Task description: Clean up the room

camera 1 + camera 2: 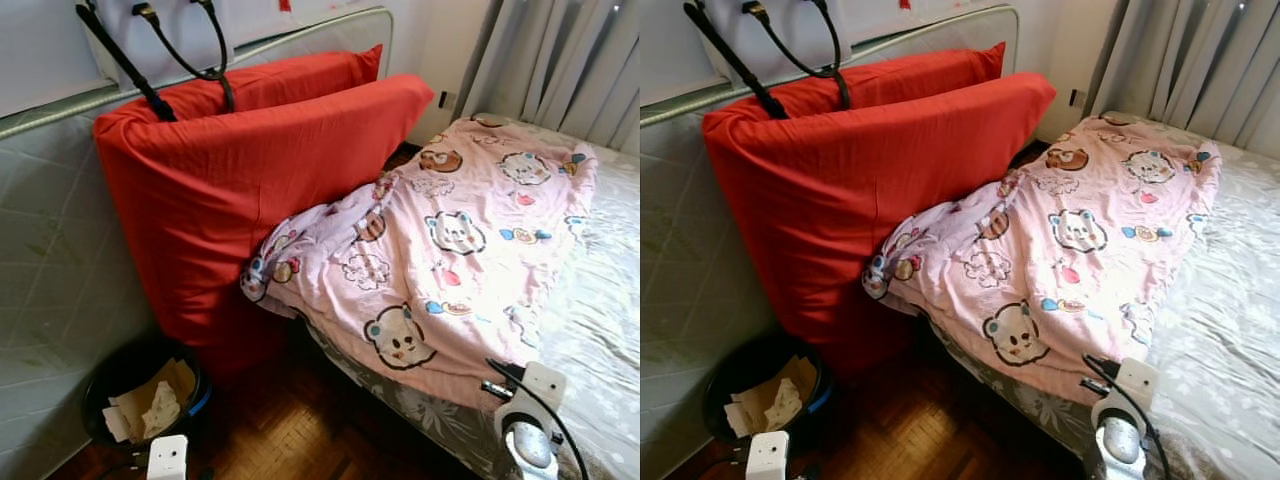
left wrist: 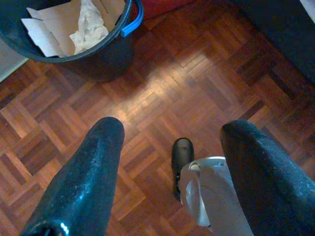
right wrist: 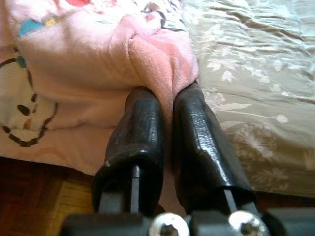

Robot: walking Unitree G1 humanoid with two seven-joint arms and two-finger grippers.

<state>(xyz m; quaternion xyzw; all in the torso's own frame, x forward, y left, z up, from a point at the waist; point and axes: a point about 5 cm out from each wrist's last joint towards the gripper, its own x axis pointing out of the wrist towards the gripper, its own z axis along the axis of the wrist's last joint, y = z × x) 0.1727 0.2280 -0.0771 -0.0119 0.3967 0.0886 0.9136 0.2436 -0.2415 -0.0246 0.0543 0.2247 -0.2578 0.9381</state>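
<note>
Now we see our right gripper [image 3: 165, 98] clenched on a fold of the pink blanket [image 1: 440, 240], pinching its edge where it hangs over the near side of the bed [image 1: 610, 300]. The blanket, printed with cartoon bears, lies crumpled across the bed, one corner bunched against the big red cushion [image 1: 240, 180] leaning beside the bed. Our left gripper [image 2: 170, 167] hangs released, fingers spread above the parquet floor [image 2: 197, 83], near a black bin [image 1: 125, 380] of paper scraps at the cushion's foot.
</note>
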